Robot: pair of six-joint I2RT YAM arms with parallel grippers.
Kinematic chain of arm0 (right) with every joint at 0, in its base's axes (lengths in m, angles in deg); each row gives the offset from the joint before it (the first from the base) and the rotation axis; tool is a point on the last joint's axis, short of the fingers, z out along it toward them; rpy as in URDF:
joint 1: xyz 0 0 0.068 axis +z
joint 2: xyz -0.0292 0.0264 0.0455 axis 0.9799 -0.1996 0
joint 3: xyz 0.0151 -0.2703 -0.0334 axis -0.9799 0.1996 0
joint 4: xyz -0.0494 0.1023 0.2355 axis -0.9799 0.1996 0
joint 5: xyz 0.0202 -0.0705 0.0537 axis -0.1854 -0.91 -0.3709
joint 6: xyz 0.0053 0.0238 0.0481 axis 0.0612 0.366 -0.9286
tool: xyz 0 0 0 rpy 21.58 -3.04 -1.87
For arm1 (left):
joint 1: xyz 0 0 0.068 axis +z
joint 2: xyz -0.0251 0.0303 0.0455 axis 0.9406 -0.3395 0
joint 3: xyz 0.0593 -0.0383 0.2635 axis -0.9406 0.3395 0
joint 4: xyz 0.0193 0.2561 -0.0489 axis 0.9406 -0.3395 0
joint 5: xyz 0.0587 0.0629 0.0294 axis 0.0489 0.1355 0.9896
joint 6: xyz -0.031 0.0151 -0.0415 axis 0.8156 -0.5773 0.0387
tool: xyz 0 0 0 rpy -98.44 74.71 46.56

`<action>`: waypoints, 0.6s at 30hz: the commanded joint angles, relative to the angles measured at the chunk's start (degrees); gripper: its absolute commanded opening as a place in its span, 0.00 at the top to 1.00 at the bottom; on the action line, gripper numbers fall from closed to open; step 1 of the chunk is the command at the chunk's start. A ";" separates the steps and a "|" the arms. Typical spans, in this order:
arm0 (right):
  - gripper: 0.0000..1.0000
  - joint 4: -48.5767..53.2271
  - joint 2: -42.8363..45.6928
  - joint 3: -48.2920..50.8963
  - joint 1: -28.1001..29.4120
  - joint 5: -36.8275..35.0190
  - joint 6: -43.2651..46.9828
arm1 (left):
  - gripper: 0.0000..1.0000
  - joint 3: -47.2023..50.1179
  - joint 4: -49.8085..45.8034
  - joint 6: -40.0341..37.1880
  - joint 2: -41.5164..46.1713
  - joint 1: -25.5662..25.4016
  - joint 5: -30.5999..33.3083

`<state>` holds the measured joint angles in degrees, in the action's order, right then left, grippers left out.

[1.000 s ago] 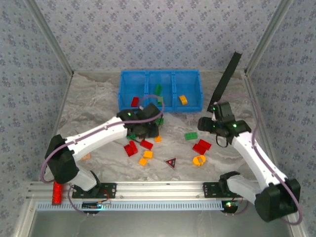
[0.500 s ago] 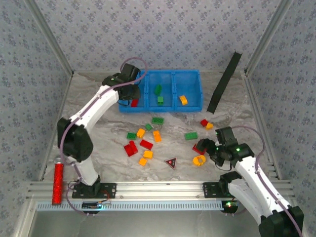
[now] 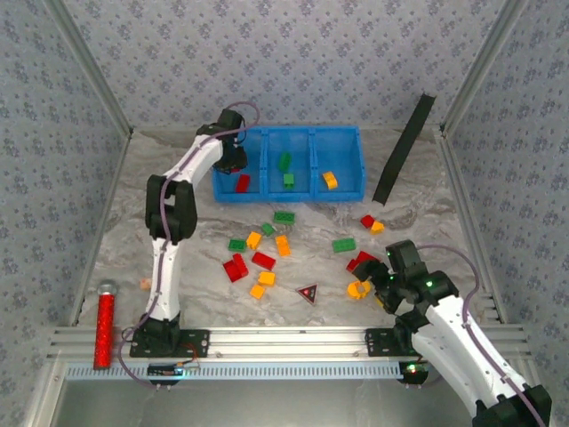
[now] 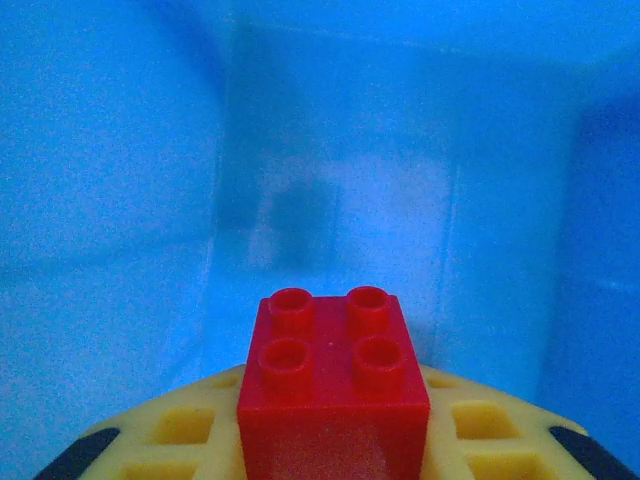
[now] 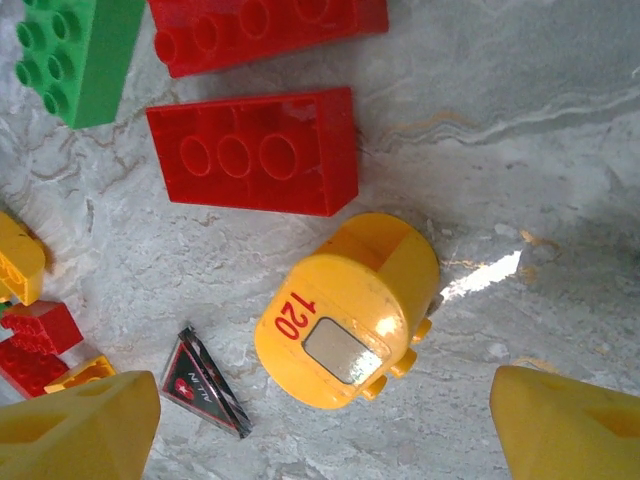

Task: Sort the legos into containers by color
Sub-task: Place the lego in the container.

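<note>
left wrist: left tool [image 4: 335, 445] grips red brick [image 4: 333, 365]; right tool [image 5: 320, 430] spread wide.

The left compartment of the tray [image 3: 338, 130] is filled by the left gripper [image 3: 233, 164] and the red brick [image 4: 335, 385] clamped in it; the middle and right compartments are left open. The middle of the table [image 3: 425, 229] is littered with loose bricks [image 3: 263, 260]. A yellow round piece [image 5: 345, 310] is straddled by the spread fingers of the right gripper [image 5: 315, 400], hemmed by long red bricks [image 5: 255, 150] beyond and a dark triangle [image 5: 205, 385] beside. The far right corner is barred by a leaning black strip [image 3: 404, 147].
</note>
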<state>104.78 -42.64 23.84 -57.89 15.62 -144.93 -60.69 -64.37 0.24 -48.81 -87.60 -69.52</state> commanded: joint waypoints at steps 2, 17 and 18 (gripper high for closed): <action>0.13 0.17 -2.46 0.32 1.36 0.09 -3.78 | 0.73 -7.67 -3.75 -1.36 -4.75 0.27 -2.09; 0.25 -11.00 -15.89 0.99 3.02 -1.21 -4.80 | 0.46 -14.32 -6.24 -2.33 -11.37 0.80 -4.00; 0.25 -11.87 -16.56 1.08 3.00 -1.25 -4.76 | 0.45 -14.30 -6.21 -2.48 -11.20 0.84 -4.07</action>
<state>95.62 -57.87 23.89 -55.20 15.49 -148.78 -72.71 -68.02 -1.58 -59.91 -87.28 -72.91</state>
